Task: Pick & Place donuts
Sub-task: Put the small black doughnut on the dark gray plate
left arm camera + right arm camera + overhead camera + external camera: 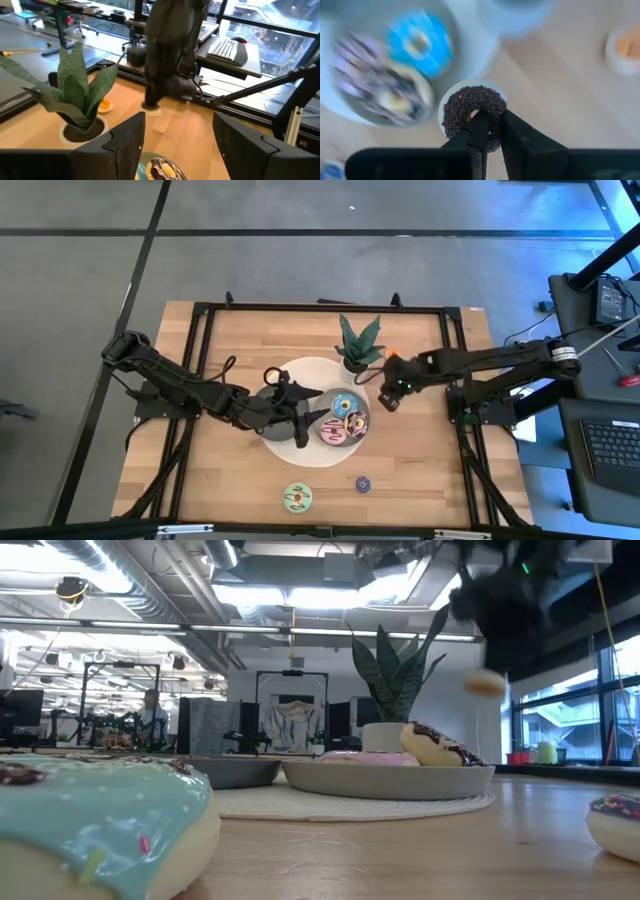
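My right gripper (492,127) is shut on a mini donut with dark brown sprinkles (465,102), held in the air to the right of the grey dish (366,438); in the low view the donut (485,683) hangs below the gripper. That dish holds a blue donut (343,404) and two more iced donuts (340,430). A green donut (297,497) and a purple mini donut (363,484) lie on the table near the front edge. An orange mini donut (392,352) lies by the plant. My left gripper (305,412) is open and empty above a second grey dish (272,428). My right gripper pinches the mini donut's ring at the side nearest the wrist (492,142). One fingertip (479,125) stands at the donut's hole and the other (515,137) at its outer edge. The fingers come from above. The donut hangs lifted clear of the table.
A potted plant (358,345) stands at the far side, just behind the dishes and close to my right arm. Both dishes rest on a round white mat (315,372). Bare wood lies to the right of the dishes and along the front edge.
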Motion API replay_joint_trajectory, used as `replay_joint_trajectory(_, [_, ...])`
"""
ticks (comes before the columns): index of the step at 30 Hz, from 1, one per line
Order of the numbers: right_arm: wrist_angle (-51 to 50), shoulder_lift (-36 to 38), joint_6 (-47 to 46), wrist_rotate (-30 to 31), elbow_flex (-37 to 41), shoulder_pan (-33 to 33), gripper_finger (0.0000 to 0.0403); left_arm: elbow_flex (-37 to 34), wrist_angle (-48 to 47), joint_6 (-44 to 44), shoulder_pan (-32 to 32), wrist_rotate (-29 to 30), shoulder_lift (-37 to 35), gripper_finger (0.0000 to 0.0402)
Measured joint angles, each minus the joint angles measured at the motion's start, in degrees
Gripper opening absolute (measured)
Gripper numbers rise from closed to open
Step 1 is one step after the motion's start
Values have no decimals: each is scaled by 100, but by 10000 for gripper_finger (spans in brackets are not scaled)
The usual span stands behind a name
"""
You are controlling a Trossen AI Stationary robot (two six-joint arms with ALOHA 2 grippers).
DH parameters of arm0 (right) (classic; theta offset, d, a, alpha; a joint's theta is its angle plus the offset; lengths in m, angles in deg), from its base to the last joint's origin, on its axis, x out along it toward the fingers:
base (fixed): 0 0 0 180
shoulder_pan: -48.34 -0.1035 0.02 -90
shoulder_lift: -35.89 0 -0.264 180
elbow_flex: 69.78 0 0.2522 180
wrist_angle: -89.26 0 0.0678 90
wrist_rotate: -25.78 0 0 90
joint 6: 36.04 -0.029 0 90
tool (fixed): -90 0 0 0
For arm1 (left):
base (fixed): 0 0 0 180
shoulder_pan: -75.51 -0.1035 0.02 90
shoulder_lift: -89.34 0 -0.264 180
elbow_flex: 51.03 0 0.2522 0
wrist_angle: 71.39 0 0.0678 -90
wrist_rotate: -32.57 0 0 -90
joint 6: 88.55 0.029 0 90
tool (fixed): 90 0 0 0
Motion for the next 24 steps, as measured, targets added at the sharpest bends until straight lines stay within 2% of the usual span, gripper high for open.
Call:
replay_joint_trajectory(5, [555, 2, 667, 1161, -948, -272, 42, 0, 2, -302, -120, 79, 1, 222])
replay_joint_trajectory(10, [2285, 4, 1515, 2050, -1230, -570, 42, 4, 167, -291, -201, 435, 164, 216])
replay_joint_trajectory(13, [3495, -41, 1943, 2278, -1163, -677, 42, 4, 673, 167, -201, 869, 341, 209])
replay_joint_trajectory(17, [4659, -293, 2579, 2448, -1143, -745, 42, 1, 1854, 1114, -201, 1318, 629, 199])
replay_joint_trajectory(20, [5138, -507, 2857, 2448, -1143, -793, 42, 6, 2538, 1763, -201, 1748, 740, 189])
replay_joint_trajectory(24, [5218, -667, 2980, 2444, -1134, -828, 42, 4, 2761, 2354, -199, 2299, 778, 177])
